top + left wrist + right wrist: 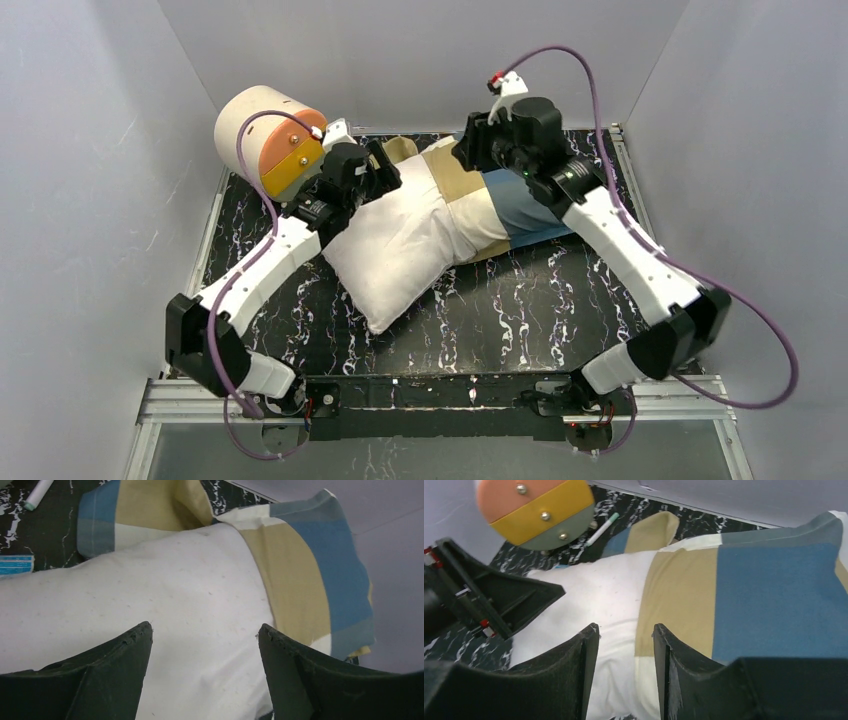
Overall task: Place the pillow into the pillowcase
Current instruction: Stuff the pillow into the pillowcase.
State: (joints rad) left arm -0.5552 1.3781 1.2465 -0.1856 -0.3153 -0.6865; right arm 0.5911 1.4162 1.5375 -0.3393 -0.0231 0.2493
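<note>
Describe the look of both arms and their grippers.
The left arm and right arm have white link shells with black joint housings. A purple cable loops along each. The left gripper and right gripper have matte black, wedge-shaped fingers.

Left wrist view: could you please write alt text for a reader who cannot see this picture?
A white pillow fills the frame, one end tucked into a blue, tan and cream pillowcase. The left gripper has its two black fingers apart over the pillow, holding nothing. A pen lies on the black table, top left.
</note>
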